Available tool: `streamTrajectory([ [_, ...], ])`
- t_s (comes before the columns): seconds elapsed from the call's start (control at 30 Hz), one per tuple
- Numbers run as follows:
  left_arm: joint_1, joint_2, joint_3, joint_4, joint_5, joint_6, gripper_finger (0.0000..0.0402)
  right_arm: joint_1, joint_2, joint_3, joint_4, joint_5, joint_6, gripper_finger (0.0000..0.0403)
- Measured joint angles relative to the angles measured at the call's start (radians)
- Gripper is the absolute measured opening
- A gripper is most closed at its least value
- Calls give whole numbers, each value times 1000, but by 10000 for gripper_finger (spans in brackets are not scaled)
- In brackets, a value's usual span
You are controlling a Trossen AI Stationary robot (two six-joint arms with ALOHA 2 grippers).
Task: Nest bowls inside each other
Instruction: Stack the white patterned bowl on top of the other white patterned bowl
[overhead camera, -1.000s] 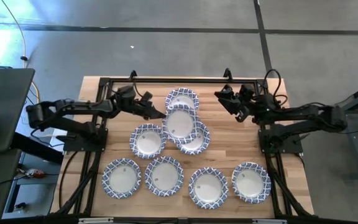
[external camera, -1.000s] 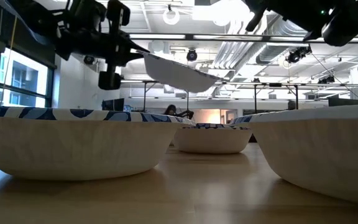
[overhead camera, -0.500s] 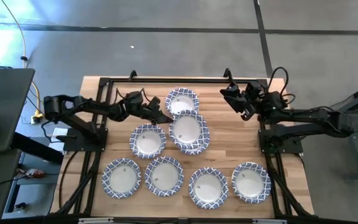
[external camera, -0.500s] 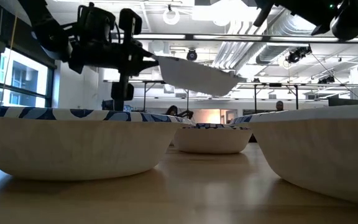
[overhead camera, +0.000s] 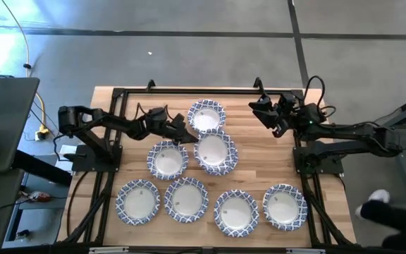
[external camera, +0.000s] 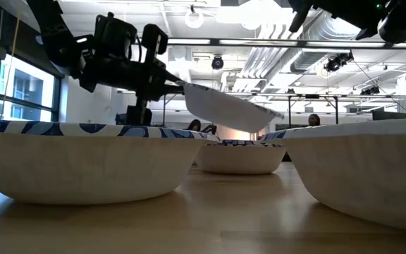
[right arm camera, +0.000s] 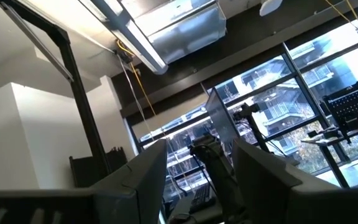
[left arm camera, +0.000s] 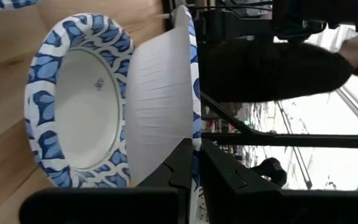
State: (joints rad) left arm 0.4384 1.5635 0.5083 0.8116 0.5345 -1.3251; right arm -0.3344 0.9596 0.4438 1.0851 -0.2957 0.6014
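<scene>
Several small bowls with white centres and blue-patterned rims sit upright on the wooden table. My left gripper (overhead camera: pixel 182 134) is shut on one bowl (overhead camera: pixel 216 149) in the middle of the table. That bowl hovers over another bowl (left arm camera: pixel 73 93), which it covers in the high view. A further bowl (overhead camera: pixel 206 115) sits just beyond them, one bowl (overhead camera: pixel 168 159) to the left, and several line the near edge. My right gripper (overhead camera: pixel 270 116) hangs open above the table's far right, its fingers tipped up toward the ceiling. My left gripper pinches the held bowl's rim (left arm camera: pixel 193 144) between its two fingers, on the side facing the table's left. The fingers come nearly level from the left. The bowl (external camera: pixel 224 109) is lifted and tilted, its free side dipping toward the bowl below.
A black frame (overhead camera: pixel 189 90) runs along the table's far edge and down both sides by the arm bases. Bare wood lies between the middle bowls and the right arm's base (overhead camera: pixel 316 159). A person's shoe (overhead camera: pixel 376 197) shows on the floor, right of the table.
My left gripper has carried the bowl toward the table's near edge and slightly right, and lowered it. The bowl has come away from the far bowl and now covers the middle bowl that showed beside it before. Its free side has tipped lower.
</scene>
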Motion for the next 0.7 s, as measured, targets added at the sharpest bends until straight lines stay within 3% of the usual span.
streamTrajectory([
  [0.7, -69, 0, 0, -67, -160, -8, 14, 0, 0, 0, -5, 0, 0, 172],
])
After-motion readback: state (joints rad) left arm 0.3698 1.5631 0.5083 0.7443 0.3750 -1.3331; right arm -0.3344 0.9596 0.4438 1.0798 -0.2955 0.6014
